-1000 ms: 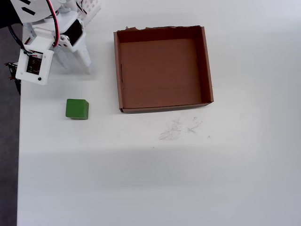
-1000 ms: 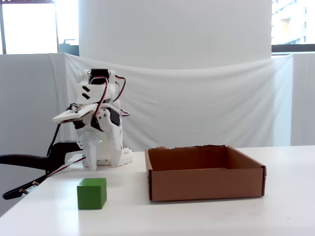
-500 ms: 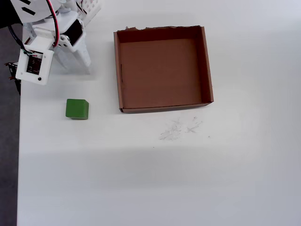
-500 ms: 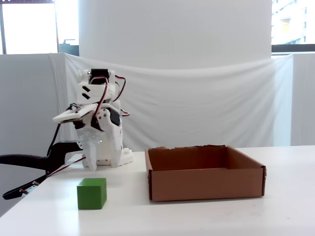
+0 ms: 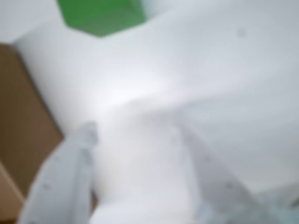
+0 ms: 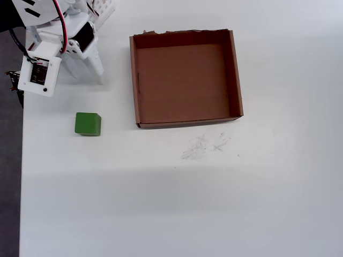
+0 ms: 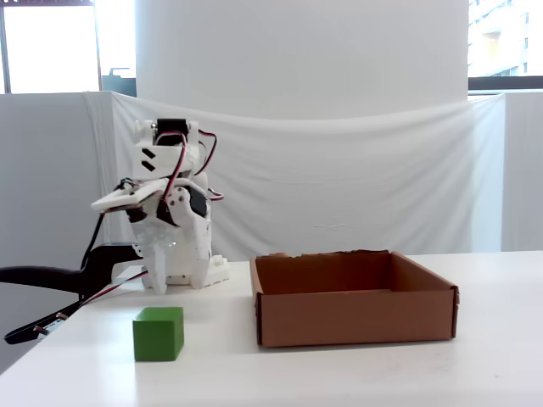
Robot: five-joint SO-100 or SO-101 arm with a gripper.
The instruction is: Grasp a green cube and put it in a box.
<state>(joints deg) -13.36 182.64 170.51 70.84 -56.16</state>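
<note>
Plainly, the green cube (image 6: 88, 123) is a small matte solid with softened edges, resting on the white worktop (image 6: 214, 203) just beside the box (image 6: 141, 80), on its left in the overhead view and apart from it. The fixed view shows the cube (image 7: 158, 333) sitting flat and upright, its faces evenly coloured, with a gap to the cardboard wall (image 7: 356, 316) on its right.

That box is a shallow, roughly square tray of brown cardboard with low walls; its far edge in the overhead view is ragged and torn, the other three are cut straight. Nothing lies inside it.

Smooth and pale, the worktop carries a patch of faint grey scribble marks (image 6: 206, 146) below the box in the overhead view. Behind it, in the fixed view, hangs a creased white cloth (image 7: 356, 178), with bright windows above.

White plastic makes up the arm (image 7: 174, 220), with red and black wires looping over it; it is folded near its base at the worktop's far left corner. Its jaws (image 6: 92, 67) point down, well away from the cube and holding nothing; they are slightly apart. The wrist view is heavily blurred, showing the two jaws, a green patch (image 5: 100, 16) at the top and brown (image 5: 23, 121) at the left.
</note>
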